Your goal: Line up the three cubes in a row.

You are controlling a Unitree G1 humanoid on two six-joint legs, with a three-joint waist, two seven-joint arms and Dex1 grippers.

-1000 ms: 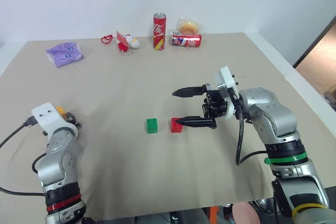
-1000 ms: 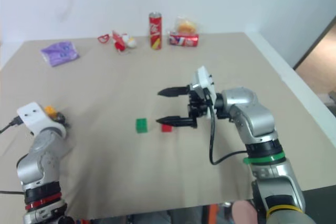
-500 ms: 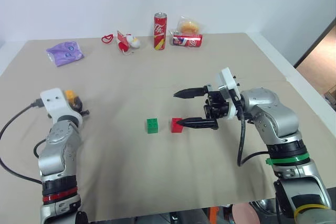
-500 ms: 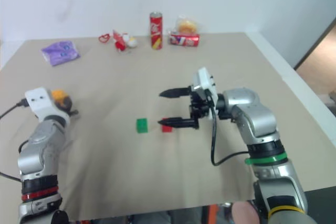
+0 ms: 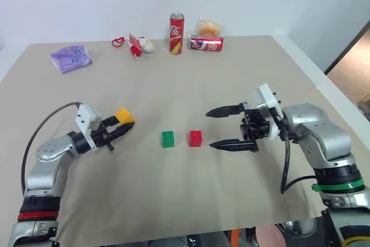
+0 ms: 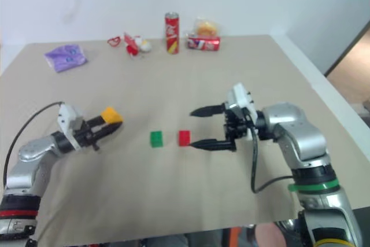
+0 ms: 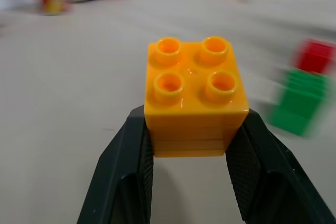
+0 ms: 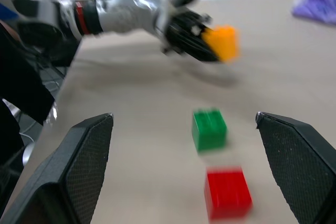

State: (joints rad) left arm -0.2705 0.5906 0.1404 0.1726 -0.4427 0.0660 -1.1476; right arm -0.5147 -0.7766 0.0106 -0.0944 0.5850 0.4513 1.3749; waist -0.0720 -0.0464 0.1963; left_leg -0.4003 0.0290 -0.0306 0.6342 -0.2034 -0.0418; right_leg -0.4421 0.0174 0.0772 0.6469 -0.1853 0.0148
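Observation:
A green cube [image 5: 167,139] and a red cube [image 5: 195,138] sit side by side, a small gap apart, in the middle of the table [image 5: 173,195]. The yellow-orange cube [image 5: 124,115] hangs above the table to their left, studs up, with my left gripper [image 5: 117,124] shut on its sides. In the left wrist view that cube [image 7: 195,95] is clamped between the black fingers [image 7: 124,182], and the green cube [image 7: 297,102] and red cube [image 7: 315,56] lie beyond it. My right gripper [image 5: 224,127] stands wide open just right of the red cube, pointing at it, holding nothing.
Along the table's far edge stand an upright red soda can [image 5: 176,26], a lying can [image 5: 205,44] with a bagged bun [image 5: 207,28], a small red-and-white toy [image 5: 137,45] and a purple bag [image 5: 71,58]. The table's right edge drops off beside my right arm.
My left arm has swung in towards the centre and turned its gripper level, carrying the yellow-orange cube towards the green one. My right gripper has drawn back to the right, off the red cube.

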